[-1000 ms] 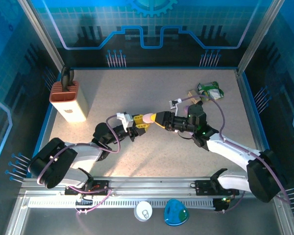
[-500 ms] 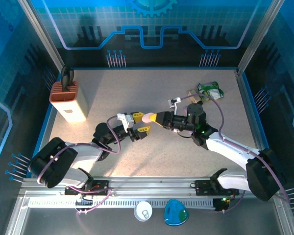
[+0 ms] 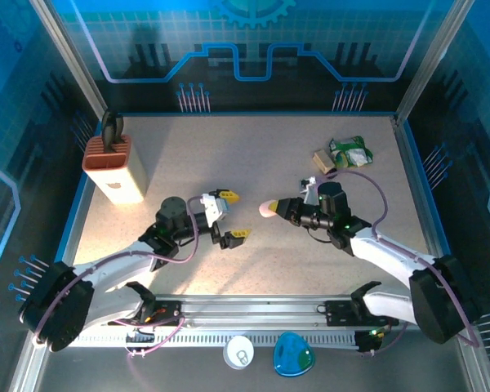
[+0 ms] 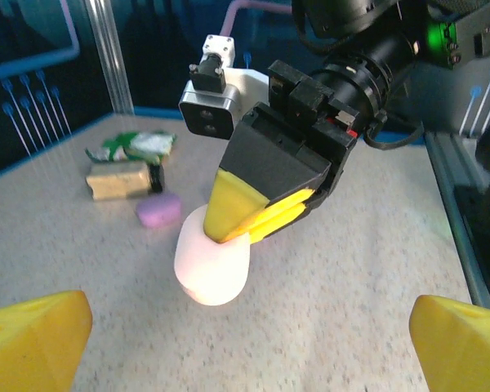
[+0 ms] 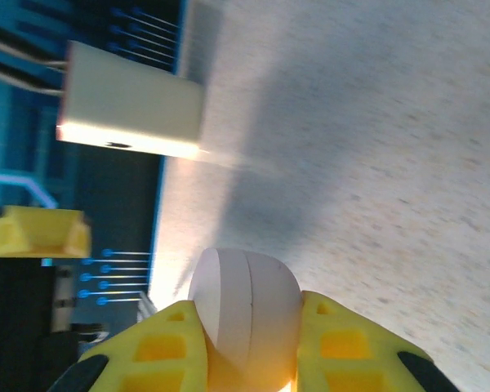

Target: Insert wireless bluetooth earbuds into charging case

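Observation:
A pink pebble-shaped charging case (image 3: 266, 210) hangs just above the table's middle, its lid shut, with my right gripper (image 3: 272, 209) shut on it. In the right wrist view the case (image 5: 245, 310) sits between the yellow fingers (image 5: 159, 351), its seam showing. My left gripper (image 3: 232, 216) stands wide open to the left of the case, apart from it and holding nothing. In the left wrist view the case (image 4: 213, 261) is straight ahead of my left gripper (image 4: 245, 351). A small lilac piece (image 4: 158, 210) lies on the table behind; whether it is an earbud or a case I cannot tell.
A cream and terracotta holder (image 3: 114, 167) stands at the far left. A tan block (image 3: 324, 161) and a green packet (image 3: 351, 150) lie at the back right. A white disc (image 3: 239, 353) and a blue piece (image 3: 293, 355) sit by the front rail.
My left gripper opened and let go of the pink case. My right gripper shut on the case and carried it slightly right and nearer.

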Tool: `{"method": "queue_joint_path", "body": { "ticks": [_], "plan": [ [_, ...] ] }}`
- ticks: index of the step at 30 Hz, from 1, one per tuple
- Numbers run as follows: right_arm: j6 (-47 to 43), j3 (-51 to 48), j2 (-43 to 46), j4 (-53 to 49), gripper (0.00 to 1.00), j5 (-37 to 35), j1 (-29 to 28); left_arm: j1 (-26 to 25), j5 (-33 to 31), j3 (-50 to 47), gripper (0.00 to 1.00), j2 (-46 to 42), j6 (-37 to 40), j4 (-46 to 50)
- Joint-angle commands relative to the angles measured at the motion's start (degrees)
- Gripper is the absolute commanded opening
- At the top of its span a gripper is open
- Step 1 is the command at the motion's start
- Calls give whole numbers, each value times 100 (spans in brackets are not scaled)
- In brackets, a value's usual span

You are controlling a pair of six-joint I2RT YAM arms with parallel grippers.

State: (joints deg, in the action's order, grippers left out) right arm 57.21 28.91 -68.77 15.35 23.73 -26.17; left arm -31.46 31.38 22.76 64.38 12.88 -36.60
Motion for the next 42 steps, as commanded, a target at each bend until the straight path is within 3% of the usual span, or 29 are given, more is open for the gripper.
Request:
{"method": "queue_joint_path", "body": {
  "ticks": [1, 10, 15, 17, 21, 26, 31, 34, 38, 42],
  "plan": [
    [-284, -211, -254, -186, 16, -242, 67, -14, 220, 258, 99, -183, 585, 1544],
    [-213, -688, -1125, 577, 20, -326, 122, -17, 386, 554, 99, -92, 892, 2401],
    [-206, -700, -1070, 545, 46, -490, 136, -15, 262, 597, 99, -143, 919, 2542],
    [-261, -683, -854, 341, 57, -628, 172, -11, -232, 624, 99, -244, 806, 2613],
    [-657, -513, -246, -558, 71, -1027, 291, 27, -1817, 546, 99, -455, 527, 2466],
    [-1835, 54, 514, -1947, 90, -1736, 561, 336, -2857, 320, 99, -617, -14, 2109],
    [-3177, 607, 1023, -2533, 96, -2831, 708, 695, -4030, 102, 99, -639, -619, 1904],
    [-4022, 700, 1096, -2293, 97, -3594, 808, 905, -4556, 14, 99, -764, -860, 1824],
    [-5195, 336, 806, -1159, 98, -4327, 989, 1270, -5089, -332, 99, -745, -790, 1263],
    [-5703, -267, 148, 583, 100, -4186, 1419, 1819, -4906, -785, 99, -342, -908, 287]
  ]
}}
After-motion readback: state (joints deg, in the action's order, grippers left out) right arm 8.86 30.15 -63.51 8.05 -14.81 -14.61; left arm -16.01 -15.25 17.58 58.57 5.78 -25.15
